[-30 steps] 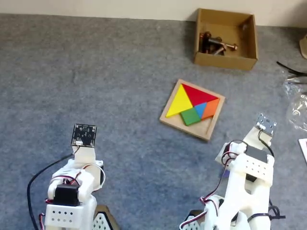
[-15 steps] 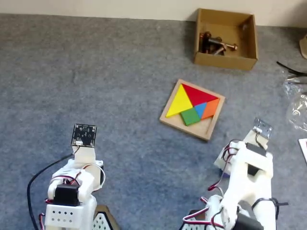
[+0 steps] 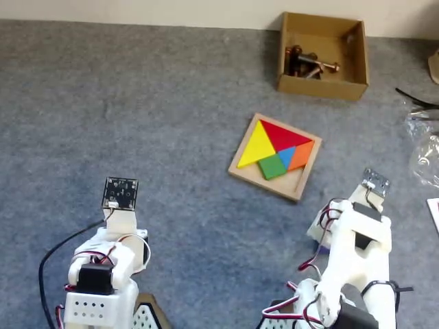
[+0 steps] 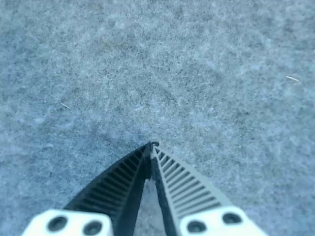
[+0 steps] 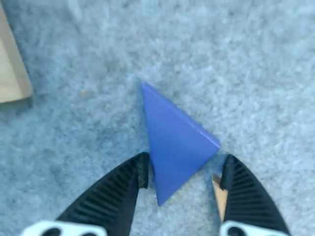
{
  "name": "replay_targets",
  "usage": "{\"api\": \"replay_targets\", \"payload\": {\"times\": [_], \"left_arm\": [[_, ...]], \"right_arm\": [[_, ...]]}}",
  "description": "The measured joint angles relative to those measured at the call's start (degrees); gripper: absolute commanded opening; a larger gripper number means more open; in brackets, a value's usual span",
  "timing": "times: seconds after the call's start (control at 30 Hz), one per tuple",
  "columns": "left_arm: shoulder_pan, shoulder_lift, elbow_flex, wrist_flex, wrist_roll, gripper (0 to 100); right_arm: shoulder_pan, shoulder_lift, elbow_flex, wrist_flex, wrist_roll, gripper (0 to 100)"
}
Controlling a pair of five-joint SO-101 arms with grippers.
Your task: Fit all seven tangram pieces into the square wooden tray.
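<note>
The square wooden tray (image 3: 302,179) lies tilted at mid-table, holding a yellow triangle (image 3: 255,145), a red triangle (image 3: 285,133), a small blue piece (image 3: 286,154), a green square (image 3: 272,166) and an orange piece (image 3: 300,156). A bare wooden strip shows along one side. A blue triangle (image 5: 174,142) lies flat on the carpet, a corner of the tray (image 5: 12,73) close by. My right gripper (image 5: 184,172) stands open, its fingers on either side of the triangle's near corner. My left gripper (image 4: 150,147) is shut with nothing in it, low over bare carpet.
A cardboard box (image 3: 322,55) with metal parts stands at the back right. Plastic wrap and cables (image 3: 422,137) lie at the right edge. The left arm (image 3: 110,253) sits at the front left, the right arm (image 3: 353,253) at the front right. Grey carpet covers the table.
The right arm has shifted slightly, its wrist drawing a little toward the front and left. The left arm has not moved.
</note>
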Motion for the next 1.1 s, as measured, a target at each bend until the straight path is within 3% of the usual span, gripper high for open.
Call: {"api": "replay_targets", "payload": {"times": [1.1], "left_arm": [[0.0,0.0,0.0,0.0,0.0,1]], "right_arm": [[0.0,0.8,-3.0,-3.7,0.0,23.7]]}}
